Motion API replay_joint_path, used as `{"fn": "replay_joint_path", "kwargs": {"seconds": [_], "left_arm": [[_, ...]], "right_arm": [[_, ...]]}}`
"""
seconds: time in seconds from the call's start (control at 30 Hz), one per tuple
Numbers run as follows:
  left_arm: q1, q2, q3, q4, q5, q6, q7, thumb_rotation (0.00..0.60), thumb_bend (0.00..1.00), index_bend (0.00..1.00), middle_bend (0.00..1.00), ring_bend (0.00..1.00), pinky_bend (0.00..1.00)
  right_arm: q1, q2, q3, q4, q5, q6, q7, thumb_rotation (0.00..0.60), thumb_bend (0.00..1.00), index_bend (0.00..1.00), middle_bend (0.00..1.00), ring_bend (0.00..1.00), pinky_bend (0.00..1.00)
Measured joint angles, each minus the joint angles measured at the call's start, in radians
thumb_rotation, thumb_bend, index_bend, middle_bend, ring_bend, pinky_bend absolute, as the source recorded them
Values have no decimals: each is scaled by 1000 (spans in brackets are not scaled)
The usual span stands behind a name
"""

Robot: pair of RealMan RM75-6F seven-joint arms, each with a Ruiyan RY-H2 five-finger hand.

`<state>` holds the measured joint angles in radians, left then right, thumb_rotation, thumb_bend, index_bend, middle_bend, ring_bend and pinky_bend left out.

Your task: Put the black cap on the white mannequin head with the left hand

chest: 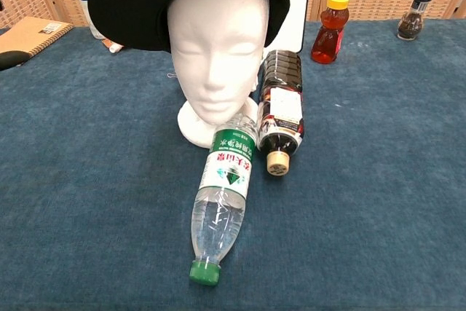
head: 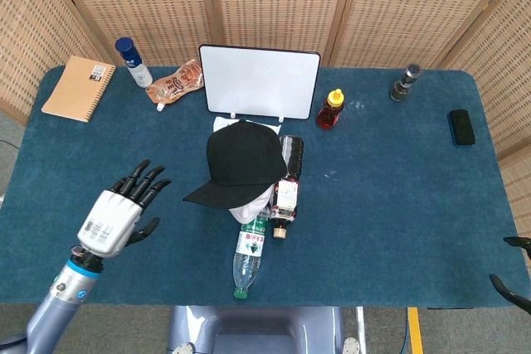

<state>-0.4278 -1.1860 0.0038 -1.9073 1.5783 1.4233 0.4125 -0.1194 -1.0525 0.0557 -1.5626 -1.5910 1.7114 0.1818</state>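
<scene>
The black cap (head: 241, 159) sits on the white mannequin head (chest: 218, 49) at the middle of the table, its brim pointing to the front left. In the chest view the cap (chest: 145, 5) covers the top of the head down to the forehead. My left hand (head: 116, 213) hovers to the left of the cap, apart from it, with its fingers spread and nothing in it. Only dark fingertips (chest: 13, 59) of it show at the left edge of the chest view. Of my right hand (head: 508, 271) only dark tips show at the lower right edge.
A clear water bottle (head: 249, 250) and a dark bottle (head: 286, 188) lie against the head's base. Behind stand a whiteboard (head: 260, 80) and a red sauce bottle (head: 330, 109). A notebook (head: 79, 89), a blue-capped bottle (head: 130, 60) and a snack packet (head: 176, 83) are at the back left.
</scene>
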Motion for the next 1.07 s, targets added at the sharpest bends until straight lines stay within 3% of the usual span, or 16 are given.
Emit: {"fn": "replay_joint_path", "kwargs": {"seconds": [0.17, 0.37, 0.7, 1.07], "left_arm": [[86, 68, 7, -14, -81, 59, -84, 600, 281, 263, 128, 33, 346], [178, 100, 20, 46, -189, 88, -142, 600, 281, 396, 146, 41, 344], [289, 108, 16, 161, -243, 155, -241, 600, 281, 405, 156, 42, 331], [314, 90, -8, 161, -234, 148, -250, 600, 281, 405, 157, 41, 331]], "right_arm": [[20, -1, -4, -18, -8, -32, -22, 600, 198, 318, 368, 325, 318], [53, -4, -11, -44, -18, -86, -57, 600, 198, 319, 368, 325, 318], [77, -10, -4, -74, 8, -121, -144, 600, 199, 319, 368, 325, 319], [81, -11, -12, -72, 17, -132, -149, 600, 198, 319, 368, 325, 318]]}}
